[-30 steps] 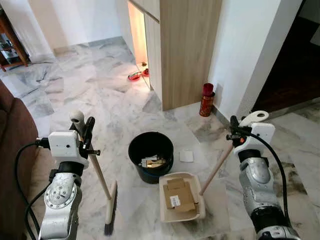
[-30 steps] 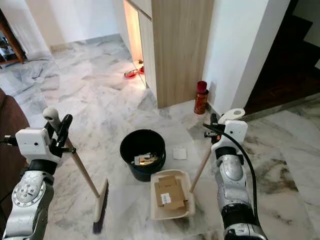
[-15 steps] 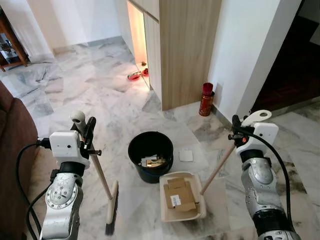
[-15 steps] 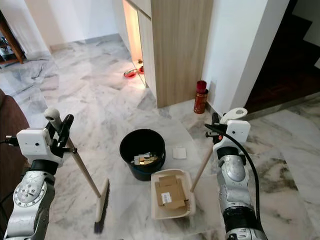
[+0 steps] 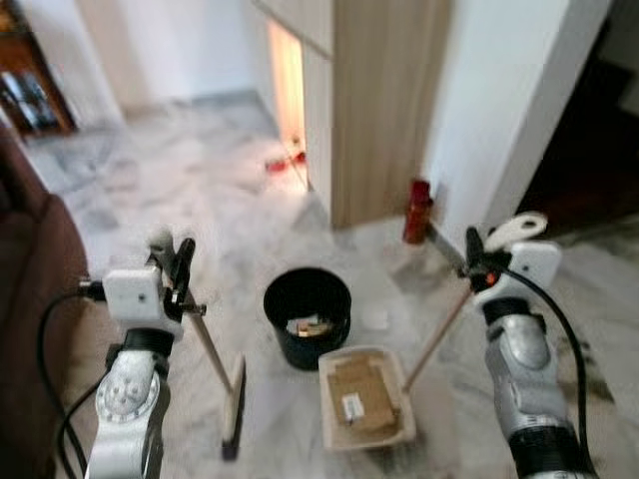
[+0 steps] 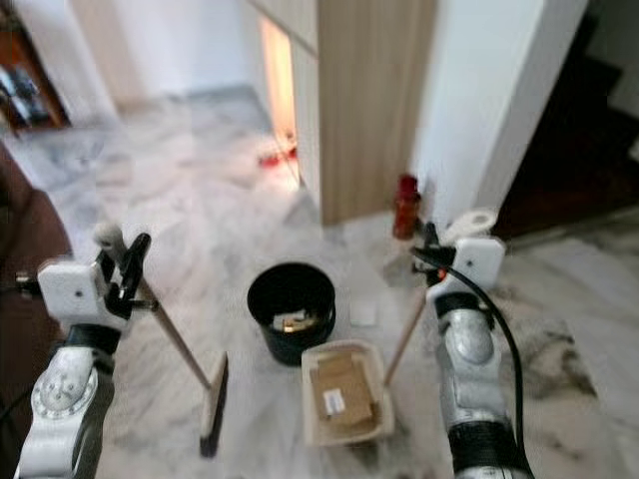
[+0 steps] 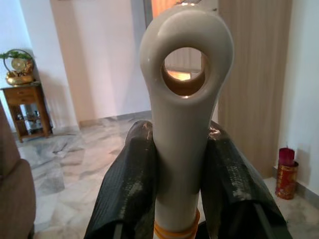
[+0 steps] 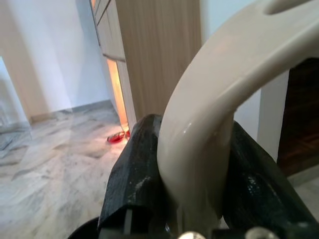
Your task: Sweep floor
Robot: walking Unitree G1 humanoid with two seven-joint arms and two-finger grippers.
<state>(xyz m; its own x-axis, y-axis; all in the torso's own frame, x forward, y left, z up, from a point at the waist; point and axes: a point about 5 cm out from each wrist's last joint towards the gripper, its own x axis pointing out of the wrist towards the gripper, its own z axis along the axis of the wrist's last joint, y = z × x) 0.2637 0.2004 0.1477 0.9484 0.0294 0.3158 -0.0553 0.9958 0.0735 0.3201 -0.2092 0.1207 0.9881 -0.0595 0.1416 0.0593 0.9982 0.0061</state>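
Broom (image 5: pixel 213 357): head resting on the marble floor (image 5: pixel 190 200) in front of the robot, to its left, handle slanting up and outward. Left hand (image 7: pixel 182 164) is clamped on the top of the handle, its fingers (image 7: pixel 130 179) pressed against both sides just under the hanging loop.

Dustpan (image 5: pixel 364 399): held just off the floor ahead of the robot, just beside the bin (image 5: pixel 308 314) on the near side. It carries a piece of brown cardboard (image 5: pixel 357 391) with a white label. Its long handle slants up to the right. Right hand (image 8: pixel 189 184) is closed around the top of that handle, just below its curved grip.

Bin: black, round, open, between the broom and the dustpan handle; some scraps lie in the bottom.

Surroundings: wooden cabinet (image 5: pixel 384 100) beyond the bin, a red canister (image 5: pixel 417 212) at its corner by the white wall, a brown sofa (image 5: pixel 35 299) at the far left. Head views are blurred.
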